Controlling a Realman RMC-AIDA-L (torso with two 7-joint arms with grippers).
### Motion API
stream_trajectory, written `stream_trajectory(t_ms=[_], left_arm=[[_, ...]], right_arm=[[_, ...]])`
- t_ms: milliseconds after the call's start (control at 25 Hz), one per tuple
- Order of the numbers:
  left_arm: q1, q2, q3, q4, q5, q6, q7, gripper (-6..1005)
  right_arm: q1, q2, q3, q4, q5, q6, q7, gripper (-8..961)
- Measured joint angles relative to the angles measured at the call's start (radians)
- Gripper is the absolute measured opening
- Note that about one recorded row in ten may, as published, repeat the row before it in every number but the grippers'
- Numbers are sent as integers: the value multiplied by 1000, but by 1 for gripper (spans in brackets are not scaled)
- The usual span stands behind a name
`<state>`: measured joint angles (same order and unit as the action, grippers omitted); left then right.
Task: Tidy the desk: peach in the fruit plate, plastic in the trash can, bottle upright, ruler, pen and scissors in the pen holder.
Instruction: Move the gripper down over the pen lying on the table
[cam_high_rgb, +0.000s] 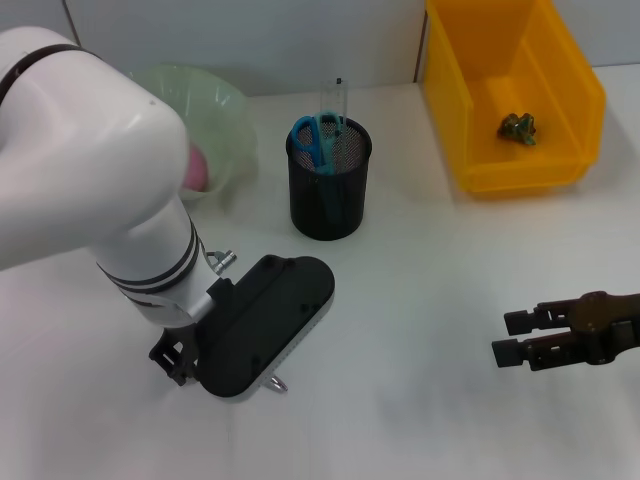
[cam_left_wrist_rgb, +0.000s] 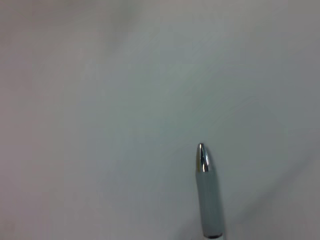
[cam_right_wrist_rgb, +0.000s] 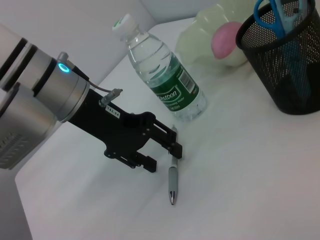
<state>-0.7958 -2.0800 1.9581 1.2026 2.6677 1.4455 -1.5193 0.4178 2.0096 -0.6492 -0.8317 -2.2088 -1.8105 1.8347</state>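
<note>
Landmark: the pen holder (cam_high_rgb: 329, 180), the black mesh cup near the middle of the desk (cam_high_rgb: 420, 300); all places below are told from it.
Pen: the pen (cam_right_wrist_rgb: 172, 182) lies flat on the desk, in front of the pen holder and to its left side, under the left arm; only its metal tip shows in the head view.
Left gripper: the left gripper (cam_right_wrist_rgb: 161, 150) is low over the pen, its two fingers parted, one over the barrel of the pen and the other off to one side; I judge they do not squeeze it yet.
Right gripper: the right gripper (cam_high_rgb: 515, 337) waits in front of the pen holder and to its right, well apart, fingers wide open and empty.
Already in place: the scissors (cam_high_rgb: 316, 140) and the ruler (cam_high_rgb: 333, 98) stand inside the pen holder; the peach (cam_right_wrist_rgb: 226, 40) is in the fruit plate (cam_high_rgb: 215, 95), left of the pen holder; the bottle (cam_right_wrist_rgb: 162, 75) stands upright near the plate.
Handling: the pen seems light, stiff and smooth, so it may roll or slip; a hold across the barrel near its middle looks safest.
</note>
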Motion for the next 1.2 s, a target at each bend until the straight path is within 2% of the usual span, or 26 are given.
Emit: stream_trajectory(t_ms=[440,1200], left_arm=[[-2,0,13,-4,4,10,-19,643],[-2,0,31,-4,5,12,-37,504]], right_arm=[[15,9,-4,2,0,4,-2,808],[19,12,-4,2,-2,3,-3,806]])
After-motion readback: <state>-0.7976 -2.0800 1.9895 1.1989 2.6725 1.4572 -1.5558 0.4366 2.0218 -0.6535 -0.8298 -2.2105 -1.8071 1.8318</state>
